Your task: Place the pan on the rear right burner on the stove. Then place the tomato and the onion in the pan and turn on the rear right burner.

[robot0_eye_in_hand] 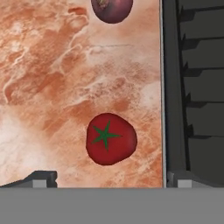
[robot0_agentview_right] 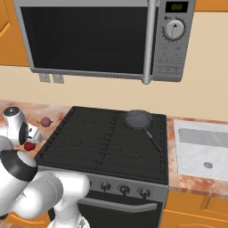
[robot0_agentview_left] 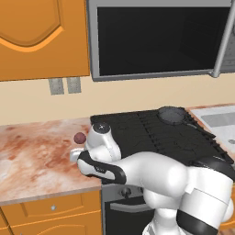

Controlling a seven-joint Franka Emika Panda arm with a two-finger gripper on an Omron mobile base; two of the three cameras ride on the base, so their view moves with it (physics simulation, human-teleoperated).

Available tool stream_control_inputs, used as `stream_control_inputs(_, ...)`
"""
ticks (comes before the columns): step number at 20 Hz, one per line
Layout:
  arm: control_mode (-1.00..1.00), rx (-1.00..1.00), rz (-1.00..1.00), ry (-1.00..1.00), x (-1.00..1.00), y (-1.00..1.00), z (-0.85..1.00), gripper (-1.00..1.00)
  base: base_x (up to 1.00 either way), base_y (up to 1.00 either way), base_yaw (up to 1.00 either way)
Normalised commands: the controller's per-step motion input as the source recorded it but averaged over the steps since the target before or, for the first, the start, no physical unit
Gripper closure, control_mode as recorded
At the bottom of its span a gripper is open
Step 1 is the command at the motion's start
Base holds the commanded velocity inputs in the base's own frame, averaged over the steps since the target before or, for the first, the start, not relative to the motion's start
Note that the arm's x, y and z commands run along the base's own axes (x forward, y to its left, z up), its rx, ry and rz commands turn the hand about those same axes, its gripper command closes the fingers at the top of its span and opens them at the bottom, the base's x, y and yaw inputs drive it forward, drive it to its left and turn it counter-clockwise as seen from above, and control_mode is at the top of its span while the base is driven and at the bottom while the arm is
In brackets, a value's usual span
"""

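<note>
pan point(robot0_agentview_right: 137, 119): on rear right burner point(robot0_agentview_right: 142, 127) | tomato point(robot0_eye_in_hand: 110, 138), onion point(robot0_eye_in_hand: 112, 8): apart on counter, left of stove point(robot0_agentview_right: 107, 142)

A home kitchen, probably — stove point(robot0_agentview_right: 107, 142), microwave point(robot0_agentview_right: 107, 40), sink point(robot0_agentview_right: 202, 149), marbled counter point(robot0_agentview_left: 36, 156) and orange cabinets point(robot0_agentview_left: 43, 36).

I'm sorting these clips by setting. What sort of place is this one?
A home kitchen, rendered rather than real. A black gas stove sits under a microwave, with a sink to its right, and a tomato and an onion lie on the marble-look counter.
</note>
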Motion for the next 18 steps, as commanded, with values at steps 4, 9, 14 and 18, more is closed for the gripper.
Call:
stream_control_inputs(4, -1.0, 0.0, 0.01, 0.0, 0.06, 0.0, -0.09, -1.0, 0.0, 0.0, 0.0)
stream_control_inputs(9, -1.0, 0.0, 0.01, 0.0, 0.07, 0.0, -0.23, -1.0, 0.0, 0.0, 0.0)
stream_control_inputs(14, -1.0, 0.0, 0.0, 0.0, 0.15, 0.0, -0.26, -1.0, 0.0, 0.0, 0.0)
stream_control_inputs(18, -1.0, 0.0, 0.0, 0.0, 0.06, 0.0, -0.15, -1.0, 0.0, 0.0, 0.0)
